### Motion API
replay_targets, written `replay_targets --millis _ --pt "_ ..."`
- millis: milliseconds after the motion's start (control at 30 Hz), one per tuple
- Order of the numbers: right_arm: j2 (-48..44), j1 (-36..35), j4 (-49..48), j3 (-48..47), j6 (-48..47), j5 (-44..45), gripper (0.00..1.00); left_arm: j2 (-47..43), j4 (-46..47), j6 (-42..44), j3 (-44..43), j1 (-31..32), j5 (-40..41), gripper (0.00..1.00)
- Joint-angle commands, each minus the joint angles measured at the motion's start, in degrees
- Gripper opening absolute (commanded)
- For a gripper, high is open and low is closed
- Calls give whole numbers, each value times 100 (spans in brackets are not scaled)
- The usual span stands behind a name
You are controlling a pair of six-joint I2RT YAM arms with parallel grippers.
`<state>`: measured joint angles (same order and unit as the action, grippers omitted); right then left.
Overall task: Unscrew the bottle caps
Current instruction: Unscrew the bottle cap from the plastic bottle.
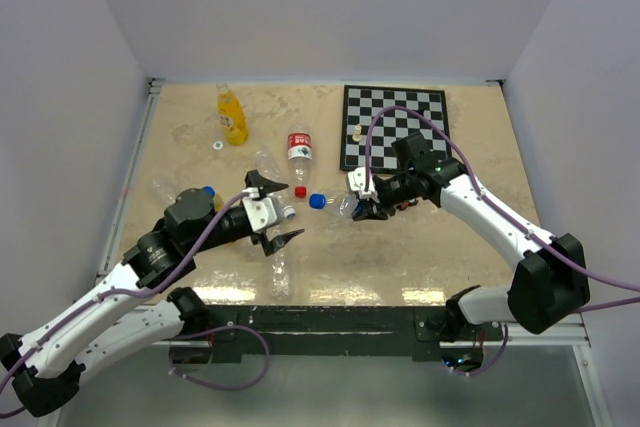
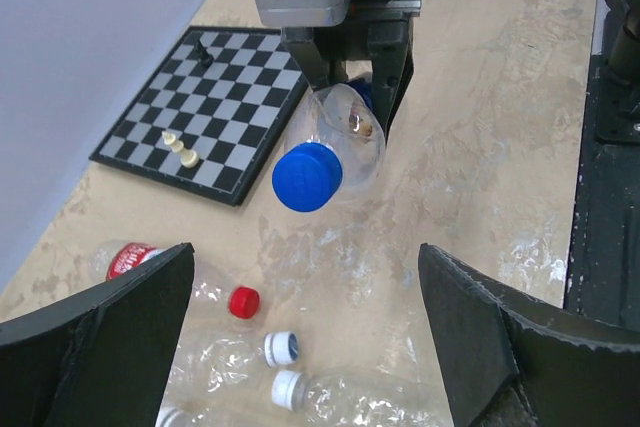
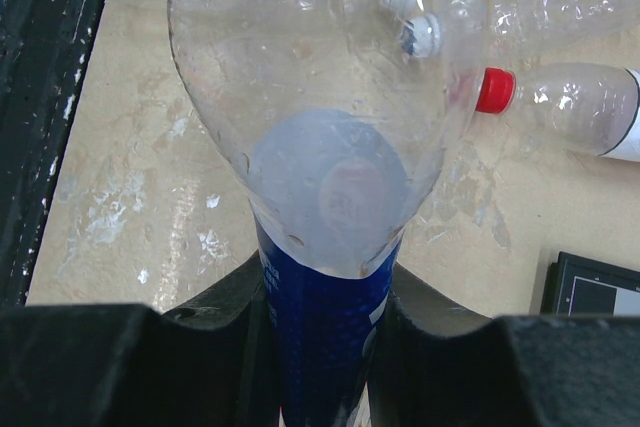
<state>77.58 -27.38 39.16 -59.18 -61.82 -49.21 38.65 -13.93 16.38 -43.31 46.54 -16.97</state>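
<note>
My right gripper (image 1: 363,203) is shut on a clear bottle with a blue label (image 3: 325,327) and holds it above the table, neck toward the left arm. Its blue cap (image 1: 317,201) is on and also shows in the left wrist view (image 2: 307,176). My left gripper (image 1: 293,211) is open and empty, its jaws wide apart, a short way from that cap. An orange-yellow bottle (image 1: 232,115) lies at the far left. A crumpled clear bottle with its white-and-blue cap (image 2: 281,348) on lies on the table between my left fingers (image 2: 90,337).
A chessboard (image 1: 393,127) with a few white pieces lies at the back right. A red-capped clear bottle (image 1: 300,152) and several crumpled clear bottles (image 1: 270,172) lie around the left gripper. A small white ring (image 1: 216,145) lies near the orange bottle.
</note>
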Motion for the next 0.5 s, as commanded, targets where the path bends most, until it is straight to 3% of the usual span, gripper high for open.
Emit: replay_targets --millis 0,467 --pt "3 -13 -93 -182 -76 -194 0 -104 725 690 42 4 -333 98" --pt "-6 -13 -75 -182 -102 -220 0 98 514 1183 51 -5 -491 99"
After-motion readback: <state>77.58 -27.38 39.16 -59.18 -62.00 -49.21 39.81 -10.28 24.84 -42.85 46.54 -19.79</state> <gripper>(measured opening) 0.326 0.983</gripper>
